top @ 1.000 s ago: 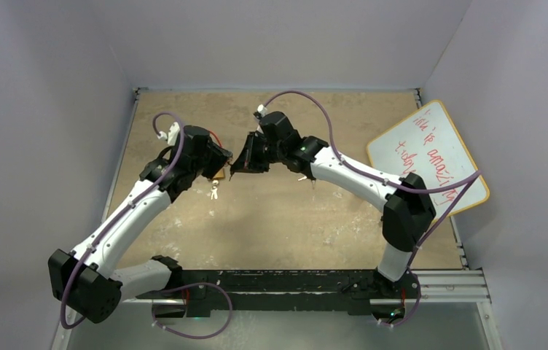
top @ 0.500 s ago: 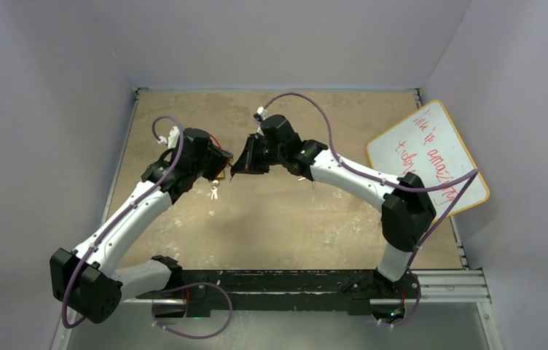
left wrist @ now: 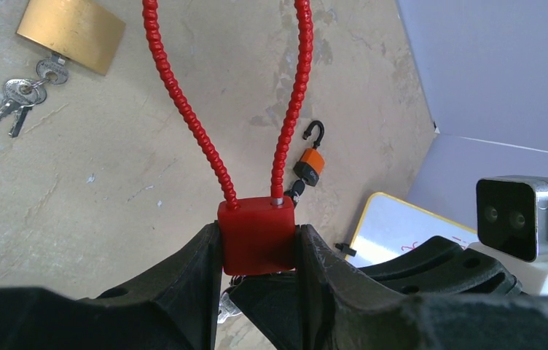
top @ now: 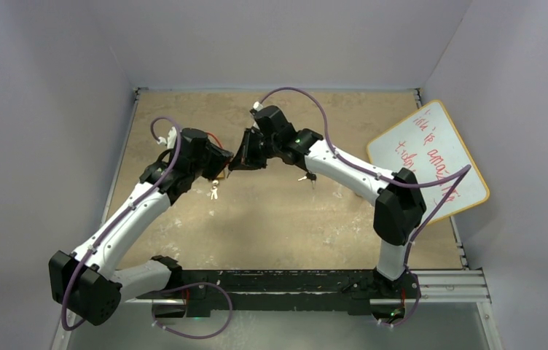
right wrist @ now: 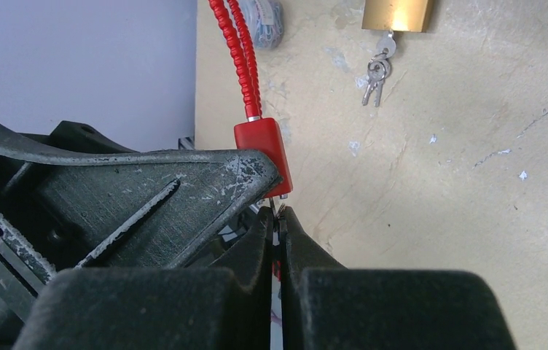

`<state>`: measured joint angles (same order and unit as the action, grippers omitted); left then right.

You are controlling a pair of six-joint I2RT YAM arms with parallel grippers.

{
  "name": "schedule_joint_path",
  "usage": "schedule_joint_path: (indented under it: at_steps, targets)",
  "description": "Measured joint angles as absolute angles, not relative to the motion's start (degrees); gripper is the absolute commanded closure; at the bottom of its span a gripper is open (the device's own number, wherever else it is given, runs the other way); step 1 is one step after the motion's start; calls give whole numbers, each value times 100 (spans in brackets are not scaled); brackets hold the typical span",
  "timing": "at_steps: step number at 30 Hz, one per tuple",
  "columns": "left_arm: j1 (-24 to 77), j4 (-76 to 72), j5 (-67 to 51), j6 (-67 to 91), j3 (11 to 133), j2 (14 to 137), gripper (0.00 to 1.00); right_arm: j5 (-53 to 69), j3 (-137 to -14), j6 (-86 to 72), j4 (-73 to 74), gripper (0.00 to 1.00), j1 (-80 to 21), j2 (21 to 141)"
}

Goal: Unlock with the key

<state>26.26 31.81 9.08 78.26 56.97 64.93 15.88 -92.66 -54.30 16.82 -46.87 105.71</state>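
As the right pincer has been edged toward the left pincer, the key pinched between its pressed-together tips is brought to the base of the red cable lock, which is clamped above the surface by the left; insertion is judged close. The key is shown by both wrist views.

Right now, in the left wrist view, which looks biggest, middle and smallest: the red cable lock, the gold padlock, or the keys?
Biggest: red cable lock, but it's nearest the camera, so real size is unsure.
Middle: gold padlock, partly cut off.
Smallest: keys.
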Motion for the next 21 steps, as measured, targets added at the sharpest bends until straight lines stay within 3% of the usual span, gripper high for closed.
schedule_joint_path:
  at_steps: [9,15,21]
  targets:
    - [2626,3081,598,7889,5507,6322,100,2130,-8016,-5712,331,100,-4484,10079]
    - [2639,2349,294,7994,5037,5671,100,3489,-6593,-7666,-2235,100,-4029,9780]
    - [2668,1411,64,7926,4600,5142,100,3726,-5568,-10049,-4967,100,-3972,9789]
